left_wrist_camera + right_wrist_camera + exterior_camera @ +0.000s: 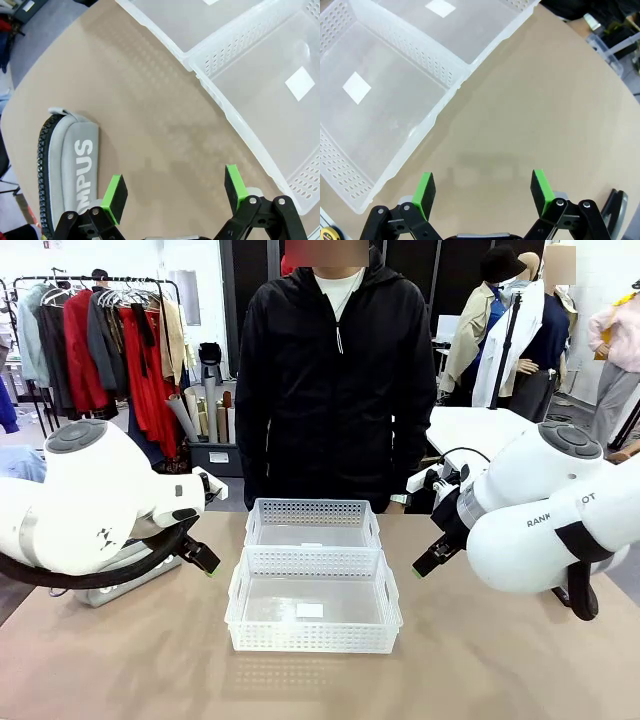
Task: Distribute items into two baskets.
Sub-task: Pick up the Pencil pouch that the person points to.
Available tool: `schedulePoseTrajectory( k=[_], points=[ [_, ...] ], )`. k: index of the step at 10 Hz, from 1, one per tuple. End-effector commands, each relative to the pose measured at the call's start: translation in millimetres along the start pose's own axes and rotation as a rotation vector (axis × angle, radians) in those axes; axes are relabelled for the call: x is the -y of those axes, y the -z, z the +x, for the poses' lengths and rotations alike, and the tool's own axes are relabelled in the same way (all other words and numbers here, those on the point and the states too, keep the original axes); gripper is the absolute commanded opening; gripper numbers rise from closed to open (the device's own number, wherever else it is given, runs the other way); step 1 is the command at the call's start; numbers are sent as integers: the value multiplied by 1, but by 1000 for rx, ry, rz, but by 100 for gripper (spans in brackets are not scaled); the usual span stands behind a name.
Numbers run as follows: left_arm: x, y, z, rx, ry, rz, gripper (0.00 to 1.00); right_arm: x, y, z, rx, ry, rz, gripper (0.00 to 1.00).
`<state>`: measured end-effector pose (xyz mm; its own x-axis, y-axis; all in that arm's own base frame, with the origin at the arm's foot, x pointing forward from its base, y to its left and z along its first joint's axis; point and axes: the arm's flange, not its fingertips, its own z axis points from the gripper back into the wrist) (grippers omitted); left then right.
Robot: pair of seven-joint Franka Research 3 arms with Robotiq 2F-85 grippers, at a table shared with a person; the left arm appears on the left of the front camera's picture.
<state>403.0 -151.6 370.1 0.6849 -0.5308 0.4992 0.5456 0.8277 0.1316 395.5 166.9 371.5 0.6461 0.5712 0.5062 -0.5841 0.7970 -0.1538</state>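
The left end effector (174, 192) hangs over bare worktop with its green-padded fingers spread wide and nothing between them. On one side, just outside one pad, lies the grey fabric zip pouch (65, 170) with white lettering and a black zipper. It is flat on the surface and close to the rounded edge of the tan worktop (150, 125). On the other side, near the opposite pad, runs the long rim of the nearer white perforated plastic basket (240, 125). Open surface stretches ahead of the fingers between pouch and basket.

The right end effector (482, 190) is likewise wide open and holds nothing. A broad stretch of bare worktop lies ahead of it, running out to the curved edge farther off. Beside one of its fingers, cut off by the picture's border, is a dark narrow thing that may be the small black stapler (614, 210). The corner of the nearer basket (415, 145) sits near the other pad.

From the front, the left end effector (205, 562) and the right end effector (425, 562) flank the two baskets, each apart from them. The nearer basket (310, 638) and the farther white basket (312, 512) stand touching, long side to long side. Each shows a small white label on its floor.

Beyond the worktop's far edge stands a person in a black jacket (335, 370), and farther back a clothes rack (110, 340).
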Motion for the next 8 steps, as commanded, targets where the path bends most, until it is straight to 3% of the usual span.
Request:
schedulePoseTrajectory(
  k=[1,4,8],
  points=[
    [0,0,0,0,0,0,100,0,0,0,0,0,0,100],
    [-5,-7,0,14,-28,1,100,3,-6,0,2,9,-10,100],
    [-33,-56,6,64,-68,-8,100,22,-51,8,52,52,25,100]
  ],
)
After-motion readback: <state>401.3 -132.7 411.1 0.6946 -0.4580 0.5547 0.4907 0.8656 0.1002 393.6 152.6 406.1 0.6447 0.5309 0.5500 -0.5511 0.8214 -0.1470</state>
